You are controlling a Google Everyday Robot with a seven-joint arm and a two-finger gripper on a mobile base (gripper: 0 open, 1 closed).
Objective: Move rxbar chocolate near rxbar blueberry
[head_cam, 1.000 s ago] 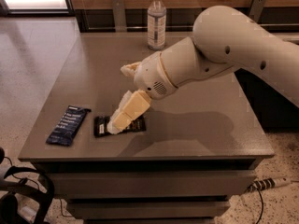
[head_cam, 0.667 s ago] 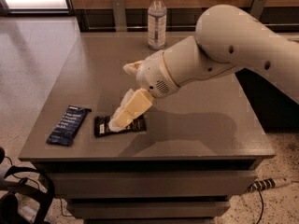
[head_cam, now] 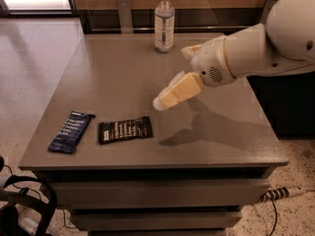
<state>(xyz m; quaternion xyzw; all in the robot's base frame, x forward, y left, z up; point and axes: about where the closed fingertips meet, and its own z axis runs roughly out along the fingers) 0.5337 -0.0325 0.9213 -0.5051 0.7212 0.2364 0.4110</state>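
Chocolate bar [head_cam: 125,130]: black wrapper with rows of white text, lying flat near the front-left part of the worktop [head_cam: 123,68], its long axis running roughly left to right with a slight tilt. Blueberry bar [head_cam: 71,132]: dark blue wrapper, flat on the same surface just to the left of the chocolate bar, near it but not touching, with a narrow strip of grey worktop between the two. Its long axis runs front to back, leaning toward the right at the far end.

Gripper [head_cam: 165,100]: cream-coloured, hanging in the air over the middle of the worktop, behind and to the right of the chocolate bar and well apart from both bars. It points down and to the left and touches neither wrapper. It is open. Its shadow [head_cam: 197,132] falls on the worktop to the right of the chocolate bar.

Arm [head_cam: 246,53]: white, entering from the right edge.

Bottle [head_cam: 164,21]: clear, white cap, upright near the rear edge of the worktop.

Power strip [head_cam: 280,193]: on the speckled floor [head_cam: 29,58] at lower right.
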